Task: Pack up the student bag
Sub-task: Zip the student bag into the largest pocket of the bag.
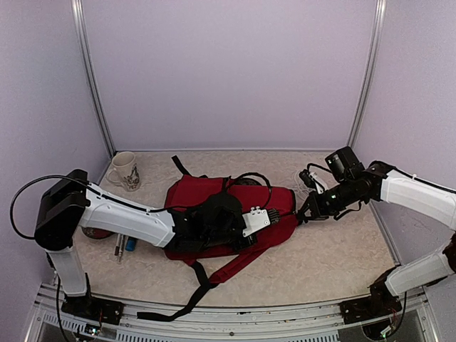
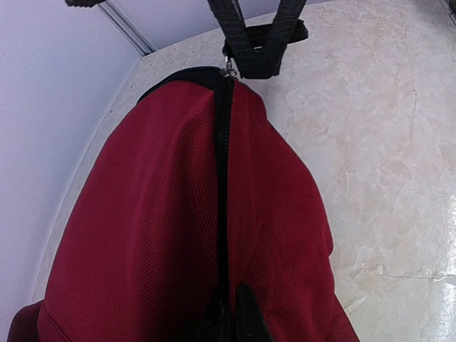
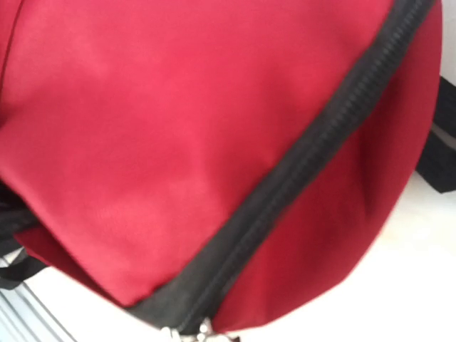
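Note:
The student bag point(image 1: 214, 196) is a dark-red backpack lying flat mid-table, with black straps and its zipper closed. My left gripper point(image 1: 274, 214) reaches over it from the left. In the left wrist view its dark fingertips point(image 2: 253, 320) pinch the red fabric point(image 2: 142, 214) beside the zipper point(image 2: 223, 178). My right gripper point(image 1: 306, 212) touches the bag's right end. The right wrist view is filled by blurred red fabric point(image 3: 142, 128) and the black zipper point(image 3: 299, 157). The metal zipper pull point(image 3: 189, 332) sits at the bottom edge, where the fingers meet. The fingers themselves are out of frame.
A patterned mug point(image 1: 125, 169) stands at the back left. Pens point(image 1: 122, 246) and a dark round object point(image 1: 96, 233) lie by the left arm. A black strap point(image 1: 192, 292) trails to the front edge. Thin white cord point(image 1: 303, 178) lies behind the right gripper. Walls enclose three sides.

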